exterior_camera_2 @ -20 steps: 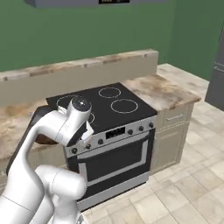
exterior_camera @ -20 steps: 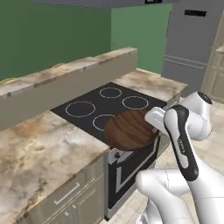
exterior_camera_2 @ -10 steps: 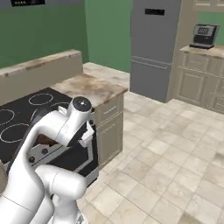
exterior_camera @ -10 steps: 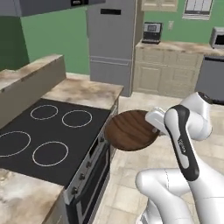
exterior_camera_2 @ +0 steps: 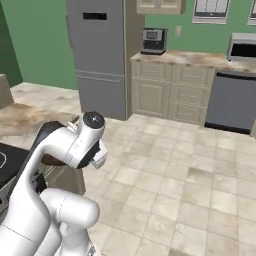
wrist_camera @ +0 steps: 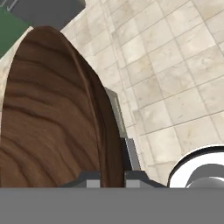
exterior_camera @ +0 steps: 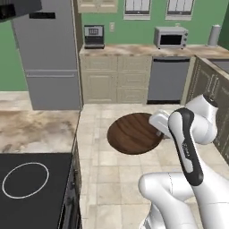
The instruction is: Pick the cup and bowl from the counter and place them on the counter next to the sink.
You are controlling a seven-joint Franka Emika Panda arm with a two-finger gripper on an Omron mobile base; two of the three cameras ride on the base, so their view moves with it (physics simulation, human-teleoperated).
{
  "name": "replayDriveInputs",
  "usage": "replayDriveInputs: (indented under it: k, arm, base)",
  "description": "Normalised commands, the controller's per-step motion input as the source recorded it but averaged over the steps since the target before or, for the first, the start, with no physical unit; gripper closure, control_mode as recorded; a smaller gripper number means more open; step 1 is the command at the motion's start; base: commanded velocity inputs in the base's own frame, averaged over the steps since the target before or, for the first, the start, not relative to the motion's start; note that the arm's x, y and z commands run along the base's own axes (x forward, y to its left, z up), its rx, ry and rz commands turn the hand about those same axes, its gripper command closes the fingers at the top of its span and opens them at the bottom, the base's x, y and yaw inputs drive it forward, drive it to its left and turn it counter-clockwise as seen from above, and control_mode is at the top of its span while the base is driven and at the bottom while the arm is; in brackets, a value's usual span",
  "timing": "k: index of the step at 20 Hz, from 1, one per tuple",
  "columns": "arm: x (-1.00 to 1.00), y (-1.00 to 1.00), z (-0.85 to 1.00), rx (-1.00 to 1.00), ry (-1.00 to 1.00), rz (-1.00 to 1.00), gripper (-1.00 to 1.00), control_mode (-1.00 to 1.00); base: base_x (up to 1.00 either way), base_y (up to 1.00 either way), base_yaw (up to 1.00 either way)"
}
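Observation:
The bowl [exterior_camera: 133, 133], wide, dark brown and wood-grained, hangs level over the tiled floor, just past the end of the counter [exterior_camera: 36, 129]. My gripper [exterior_camera: 156, 129] is shut on its right rim. In the hand view the bowl [wrist_camera: 52, 118] stands close and edge-on, its rim pinched between the two fingertips [wrist_camera: 89, 178] of my gripper [wrist_camera: 111, 177]. The cup is out of view. I cannot make out the sink.
The black stovetop [exterior_camera: 31, 188] lies at lower left beside the marbled counter end. Across the floor stand a grey fridge [exterior_camera: 44, 58], beige cabinets, a dishwasher [exterior_camera: 167, 80], and a back counter with a coffee machine [exterior_camera: 93, 36] and microwave [exterior_camera: 170, 37]. Dark cabinets [exterior_camera: 210, 89] run along the right.
The whole picture has swung: the base has turned away from the stove toward the far kitchen wall. The bowl stays in my shut gripper, held as before.

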Motion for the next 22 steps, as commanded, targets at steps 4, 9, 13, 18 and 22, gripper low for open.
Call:
replayDriveInputs:
  k: [4, 9, 13, 18, 22]
  arm:
    - [0.0, 0.0, 0.0, 0.0, 0.0, 0.0, 1.0, 1.0]
    - [0.0, 0.0, 0.0, 0.0, 0.0, 0.0, 1.0, 1.0]
    - [0.0, 0.0, 0.0, 0.0, 0.0, 0.0, 1.0, 1.0]
    - [0.0, 0.0, 0.0, 0.0, 0.0, 0.0, 1.0, 1.0]
    - [0.0, 0.0, 0.0, 0.0, 0.0, 0.0, 1.0, 1.0]
  base:
    - [1.0, 0.0, -0.3]
    - [1.0, 0.0, -0.15]
    - [1.0, 0.0, -0.14]
    - [1.0, 0.0, -0.2]
    - [1.0, 0.0, -0.22]
